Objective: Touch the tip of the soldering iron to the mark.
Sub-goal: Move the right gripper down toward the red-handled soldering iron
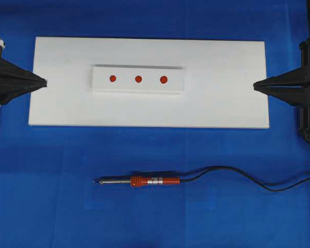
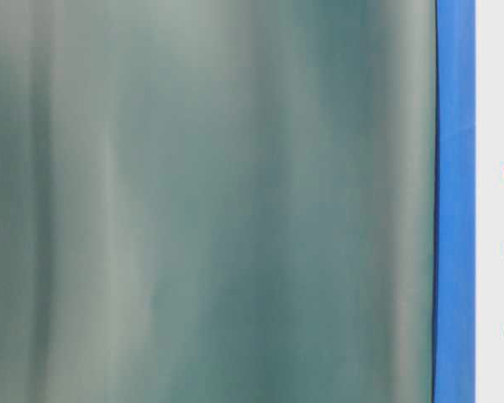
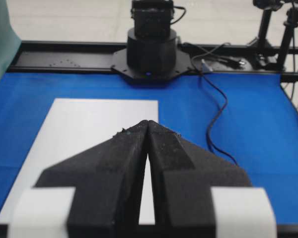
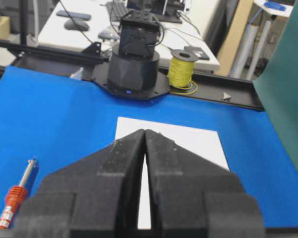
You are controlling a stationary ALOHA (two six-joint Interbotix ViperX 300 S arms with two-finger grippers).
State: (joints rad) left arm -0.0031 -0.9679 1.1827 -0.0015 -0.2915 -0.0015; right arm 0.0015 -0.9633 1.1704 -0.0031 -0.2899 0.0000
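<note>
**Blue tabletop: board and iron**

The blue tabletop (image 1: 41, 206) carries a white board (image 1: 222, 93) toward its far edge. The soldering iron (image 1: 144, 181) lies nearer the front edge, its black cord (image 1: 232, 173) trailing to the right edge.

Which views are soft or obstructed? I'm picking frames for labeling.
Overhead: sharp and evenly lit, soldering iron and three red marks crisp. Table-level: mostly filled by a blurred grey-green surface, marks only at the right edge. Both wrist views: the shut left gripper and right gripper loom large and soft, hiding the board's middle.
</note>
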